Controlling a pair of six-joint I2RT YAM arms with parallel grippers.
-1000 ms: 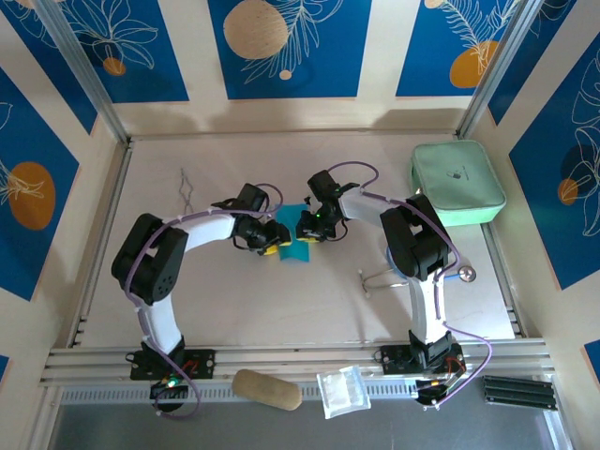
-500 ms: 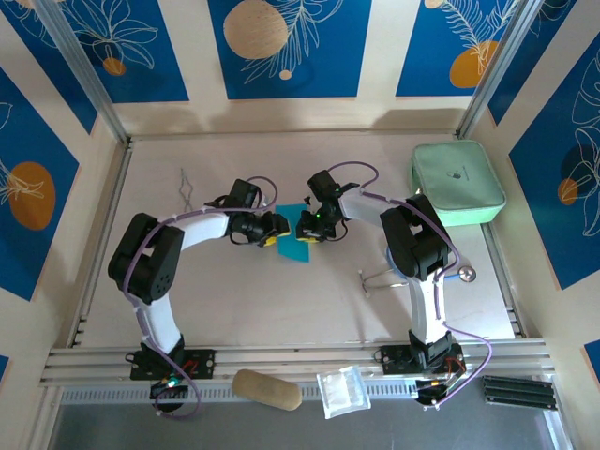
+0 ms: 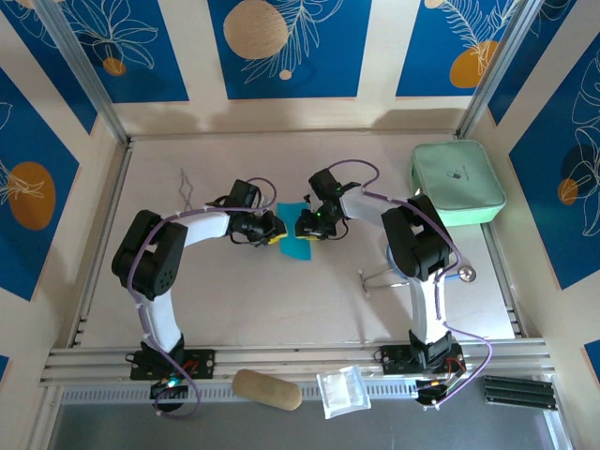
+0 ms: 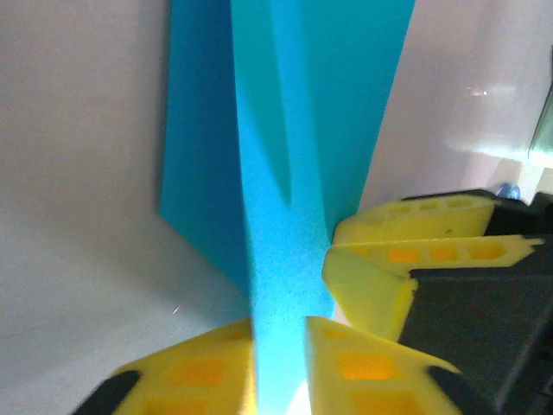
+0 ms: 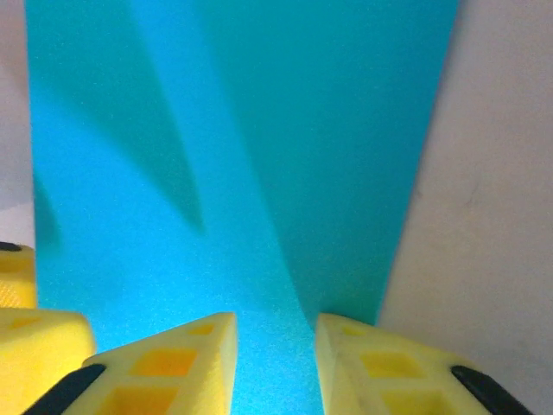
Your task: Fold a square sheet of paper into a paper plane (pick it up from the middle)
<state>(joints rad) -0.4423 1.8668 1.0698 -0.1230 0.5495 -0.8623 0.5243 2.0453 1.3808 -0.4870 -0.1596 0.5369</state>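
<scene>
The square sheet of paper [image 3: 298, 247] lies mid-table as a teal, creased shape with a raised ridge along its middle. My left gripper [image 3: 275, 234] comes in from the left, my right gripper [image 3: 306, 229] from the right, and they almost meet over the sheet. In the left wrist view the ridge of the paper [image 4: 285, 130] runs between my left gripper [image 4: 278, 333] jaws, which are closing on it; the right gripper's yellow fingers [image 4: 371, 277] sit just beside. In the right wrist view the paper [image 5: 259, 130] passes between my right gripper [image 5: 275, 333], whose fingers stand apart.
A mint-green pouch [image 3: 457, 183] lies at the back right. A thin metal tool [image 3: 412, 274] rests beside the right arm, and a bent wire [image 3: 186, 187] lies at the back left. A tan oblong [image 3: 267, 389], a clear bag [image 3: 342, 391] and a black block [image 3: 518, 392] sit along the front rail.
My left gripper has shifted up to the sheet's left edge and is closing onto the raised ridge. My right gripper's jaws have widened a little. The paper has barely moved.
</scene>
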